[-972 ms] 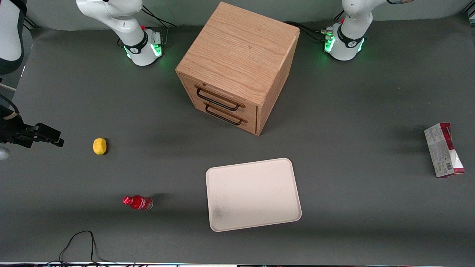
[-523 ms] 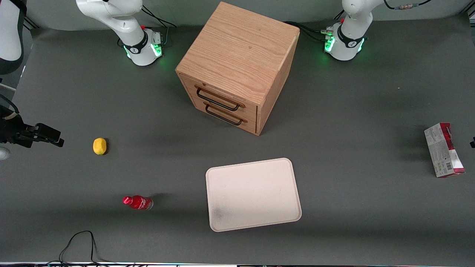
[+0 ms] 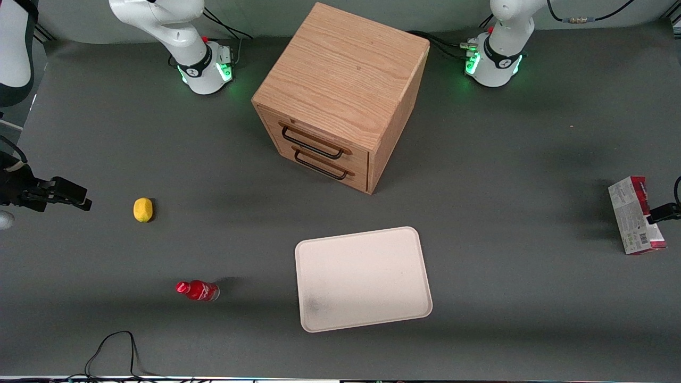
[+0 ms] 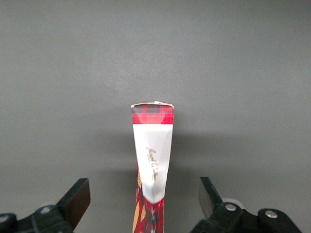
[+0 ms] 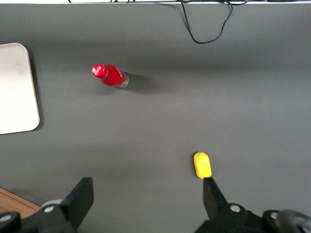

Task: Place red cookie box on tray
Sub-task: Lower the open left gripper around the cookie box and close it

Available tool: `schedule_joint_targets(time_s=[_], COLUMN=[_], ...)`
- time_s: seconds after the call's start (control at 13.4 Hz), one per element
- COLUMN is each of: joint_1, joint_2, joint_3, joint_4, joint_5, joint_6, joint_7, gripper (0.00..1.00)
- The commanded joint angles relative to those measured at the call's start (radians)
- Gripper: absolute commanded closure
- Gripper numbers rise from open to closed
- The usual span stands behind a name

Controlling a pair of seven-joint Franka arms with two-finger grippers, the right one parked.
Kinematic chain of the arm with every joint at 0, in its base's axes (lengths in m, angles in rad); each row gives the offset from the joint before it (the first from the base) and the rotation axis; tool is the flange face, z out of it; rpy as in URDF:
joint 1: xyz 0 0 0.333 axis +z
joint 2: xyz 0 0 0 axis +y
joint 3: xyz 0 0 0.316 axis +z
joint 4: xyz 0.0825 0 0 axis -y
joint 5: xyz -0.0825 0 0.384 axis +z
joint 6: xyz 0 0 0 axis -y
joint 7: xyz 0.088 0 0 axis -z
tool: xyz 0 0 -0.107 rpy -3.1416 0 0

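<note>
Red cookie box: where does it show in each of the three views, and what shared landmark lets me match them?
Front view: the red cookie box lies on the grey mat toward the working arm's end of the table, well away from the tray.
Left wrist view: the box sits between the open fingers of the end effector.
Right wrist view: not in it.
Shared landmark: the left end effector, beside the box in both views showing it.

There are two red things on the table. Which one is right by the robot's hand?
The red cookie box, sitting between the open end effector fingers. The small red bottle lies toward the parked arm's end.
</note>
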Motion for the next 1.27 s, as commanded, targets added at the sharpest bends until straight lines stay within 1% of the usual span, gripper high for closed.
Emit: schedule_joint_targets(time_s=[0.0, 0.52, 0.6, 0.67, 0.75, 0.82, 0.9, 0.97, 1.2], joint_1=[-0.016, -0.016, -0.018, -0.018, -0.018, -0.016, -0.016, -0.018, -0.018], joint_2=[0.022, 0.063, 0.062, 0.06, 0.06, 0.06, 0.059, 0.057, 0.053], joint_3=[0.007, 0.007, 0.007, 0.007, 0.007, 0.009, 0.009, 0.009, 0.01], joint_4=[-0.028, -0.036, -0.034, -0.034, -0.034, -0.034, -0.03, -0.027, -0.024], joint_5=[-0.018, -0.017, -0.017, -0.017, -0.017, -0.017, -0.015, -0.014, -0.003], joint_6=[0.06, 0.071, 0.062, 0.061, 0.057, 0.054, 0.041, 0.03, 0.027], joint_7=[-0.017, -0.018, -0.021, -0.021, -0.02, -0.02, -0.02, -0.02, -0.018], gripper=[0.0, 0.01, 0.17, 0.39, 0.59, 0.77, 0.98, 1.0, 1.0])
